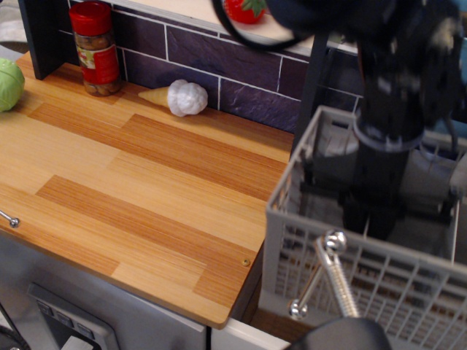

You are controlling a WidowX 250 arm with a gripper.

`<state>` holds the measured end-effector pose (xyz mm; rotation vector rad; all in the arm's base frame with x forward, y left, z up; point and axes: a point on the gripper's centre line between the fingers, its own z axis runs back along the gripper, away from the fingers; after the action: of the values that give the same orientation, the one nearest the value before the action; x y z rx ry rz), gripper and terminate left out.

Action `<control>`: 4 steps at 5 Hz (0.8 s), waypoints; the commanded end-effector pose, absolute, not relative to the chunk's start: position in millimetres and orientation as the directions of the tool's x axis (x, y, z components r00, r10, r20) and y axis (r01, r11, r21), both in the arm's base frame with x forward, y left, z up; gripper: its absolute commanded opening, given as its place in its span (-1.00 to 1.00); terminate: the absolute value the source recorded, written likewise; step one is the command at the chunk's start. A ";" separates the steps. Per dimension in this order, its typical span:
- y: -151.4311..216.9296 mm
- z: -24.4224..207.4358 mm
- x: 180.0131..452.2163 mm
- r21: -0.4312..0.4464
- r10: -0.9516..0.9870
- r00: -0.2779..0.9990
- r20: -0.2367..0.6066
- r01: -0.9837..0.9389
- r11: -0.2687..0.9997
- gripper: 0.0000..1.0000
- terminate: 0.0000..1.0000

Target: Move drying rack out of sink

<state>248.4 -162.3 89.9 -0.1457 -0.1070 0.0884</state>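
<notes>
The grey drying rack (365,284) with lattice walls hangs in the air at the right, tilted, its near wall facing me. Its left edge is next to the countertop's right edge. My black arm reaches down into it. My gripper (368,219) is inside the rack, shut on an inner part of it, and its fingertips are partly hidden by the rack. The sink is mostly hidden below the rack. Only a piece of its white rim (237,337) and the chrome faucet (332,273) in front show.
The wooden countertop (131,182) fills the left. On it by the tiled wall stand a red-lidded jar (96,47), a toy ice-cream cone (179,97) and a green cabbage (9,84). A red fruit (244,9) sits on the ledge above.
</notes>
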 end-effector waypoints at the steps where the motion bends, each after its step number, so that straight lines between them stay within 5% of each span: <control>1: -116.7 144.7 259.6 -0.155 0.039 0.987 0.153 -0.015 0.988 -1.00 -1.00; 4: 17.8 124.3 252.3 -0.053 -0.017 0.985 0.172 0.026 0.998 -1.00 -1.00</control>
<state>242.3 26.9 105.1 -0.0542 -0.1092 0.0004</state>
